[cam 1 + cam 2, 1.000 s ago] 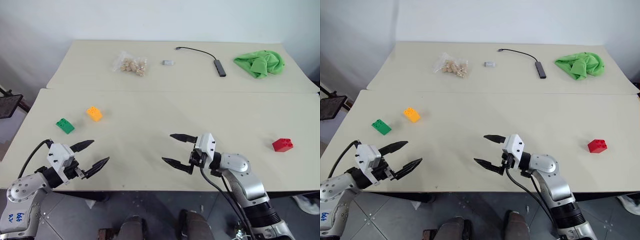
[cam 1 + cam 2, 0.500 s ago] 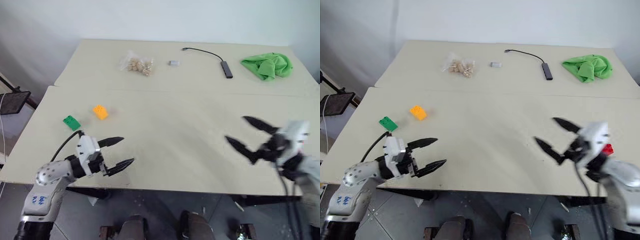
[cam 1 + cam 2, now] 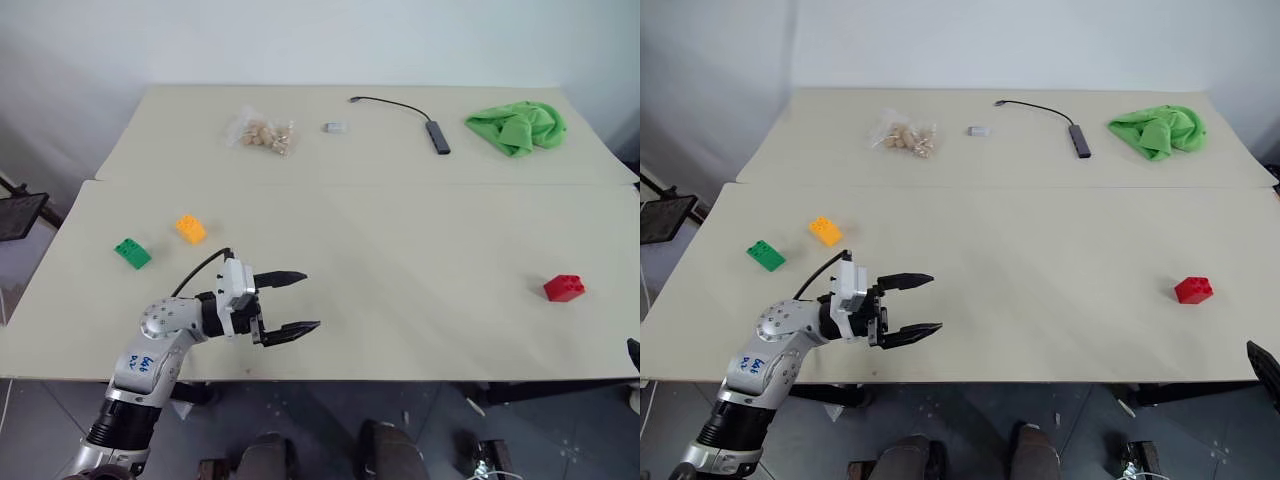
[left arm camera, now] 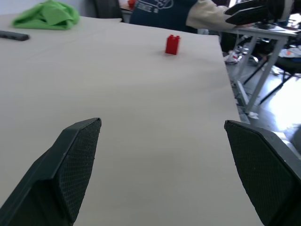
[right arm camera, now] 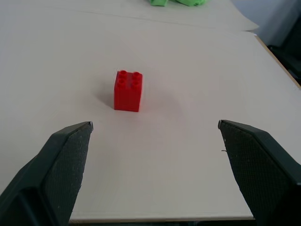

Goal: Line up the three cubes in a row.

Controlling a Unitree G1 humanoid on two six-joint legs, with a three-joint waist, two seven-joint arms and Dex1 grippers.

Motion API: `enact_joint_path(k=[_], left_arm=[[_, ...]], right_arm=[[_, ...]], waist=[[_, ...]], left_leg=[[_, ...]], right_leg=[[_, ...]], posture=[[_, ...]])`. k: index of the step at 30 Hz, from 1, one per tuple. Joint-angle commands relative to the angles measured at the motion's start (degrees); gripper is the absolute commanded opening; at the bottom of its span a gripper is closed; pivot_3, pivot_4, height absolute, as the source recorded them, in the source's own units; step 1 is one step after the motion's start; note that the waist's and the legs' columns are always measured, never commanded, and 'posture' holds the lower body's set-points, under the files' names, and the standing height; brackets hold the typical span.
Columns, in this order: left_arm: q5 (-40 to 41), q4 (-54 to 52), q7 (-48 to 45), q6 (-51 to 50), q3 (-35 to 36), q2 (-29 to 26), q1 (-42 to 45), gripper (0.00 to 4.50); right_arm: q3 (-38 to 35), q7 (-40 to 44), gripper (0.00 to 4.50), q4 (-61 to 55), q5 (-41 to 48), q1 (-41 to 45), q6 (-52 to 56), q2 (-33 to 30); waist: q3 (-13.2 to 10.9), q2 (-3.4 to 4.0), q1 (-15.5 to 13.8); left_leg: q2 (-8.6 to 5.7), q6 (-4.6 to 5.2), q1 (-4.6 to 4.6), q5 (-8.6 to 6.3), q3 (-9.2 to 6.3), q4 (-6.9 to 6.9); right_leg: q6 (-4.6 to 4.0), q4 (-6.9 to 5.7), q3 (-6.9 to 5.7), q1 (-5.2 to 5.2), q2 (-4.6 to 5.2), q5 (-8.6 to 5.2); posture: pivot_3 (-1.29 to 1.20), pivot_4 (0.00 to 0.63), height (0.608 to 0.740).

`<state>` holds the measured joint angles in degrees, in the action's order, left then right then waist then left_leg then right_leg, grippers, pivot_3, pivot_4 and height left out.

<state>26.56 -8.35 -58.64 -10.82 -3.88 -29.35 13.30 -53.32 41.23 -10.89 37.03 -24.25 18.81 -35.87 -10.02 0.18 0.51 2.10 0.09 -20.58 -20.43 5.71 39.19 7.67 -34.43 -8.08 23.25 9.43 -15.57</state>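
**A:** Stock on the surfaces, biggest first?

**B:** Item one, near table (image 3: 400, 320), pale beige, butted against a second table (image 3: 180, 150) of the same colour behind it. Item two, left gripper (image 3: 297, 301), over the near table's front left part, pointing toward the robot's right, its two black fingers (image 4: 75, 160) spread wide with nothing between them. Item three, right gripper (image 5: 153, 155), fingers likewise wide apart and empty, aimed at the red cube from just short of it.

**A:** Soft goods and sundries?

**B:** Green cloth (image 3: 515, 127), crumpled, far table, right end. Clear bag (image 3: 260, 133) of beige pieces, far table, left of centre. Dark cable with adapter (image 3: 437, 136), between bag and cloth. Small grey block (image 3: 335, 127), just right of the bag.

**A:** And the cubes?

**B:** Red cube (image 3: 564, 288), near table, right side, standing alone with its studs up. Orange-yellow cube (image 3: 190, 229), near table, left side. Green cube (image 3: 130, 252), near the orange-yellow one, further left and nearer the front edge. Red sits well apart from the other two.
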Motion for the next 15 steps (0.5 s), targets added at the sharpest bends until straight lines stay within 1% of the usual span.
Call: enact_joint_path(k=[1, 4, 8, 15], left_arm=[[0.4, -2.8, -1.1, -0.4, 0.8, -1.7, -1.2, 4.48], [0.2, -3.0, -0.6, 0.0, 1.4, -2.0, -1.6, 4.48], [-0.5, -3.2, 0.4, 1.0, 2.2, -1.6, -1.9, 4.48], [-1.0, -2.9, 0.4, 1.6, 2.5, -2.0, -1.9, 4.48]], right_arm=[[1.7, -7.6, 4.50, -4.8, 7.6, 7.0, 11.2, -4.3], [4.3, -11.8, 4.50, -6.1, 9.2, 11.0, 17.3, -5.7], [11.2, -20.9, 4.50, -6.2, 3.8, 16.9, 22.0, -5.9], [16.7, -25.9, 4.50, -2.6, -2.7, 20.0, 23.1, -4.9]], waist=[[0.0, 0.00, 0.3], [0.0, 0.01, -0.4], [0.0, 0.00, -1.7], [0.0, 0.01, -1.9]], left_leg=[[0.00, 0.02, 0.18, -0.01, 0.01, -0.03], [0.00, 0.03, 0.28, -0.01, 0.02, -0.03], [-0.06, 0.05, 0.15, -0.03, 0.01, -0.01], [-0.15, 0.11, -0.06, -0.03, 0.35, 0.03]], right_leg=[[0.00, -0.07, 0.24, -0.01, 0.00, 0.00], [0.00, -0.23, 0.35, 0.00, 0.00, 0.00], [0.02, -0.16, 0.35, 0.03, 0.00, 0.01], [0.06, -0.07, 0.39, 0.14, 0.00, 0.03]], posture=[[0.00, 0.150, 0.740], [0.00, 0.150, 0.740], [0.00, 0.150, 0.740], [0.00, 0.150, 0.740]])
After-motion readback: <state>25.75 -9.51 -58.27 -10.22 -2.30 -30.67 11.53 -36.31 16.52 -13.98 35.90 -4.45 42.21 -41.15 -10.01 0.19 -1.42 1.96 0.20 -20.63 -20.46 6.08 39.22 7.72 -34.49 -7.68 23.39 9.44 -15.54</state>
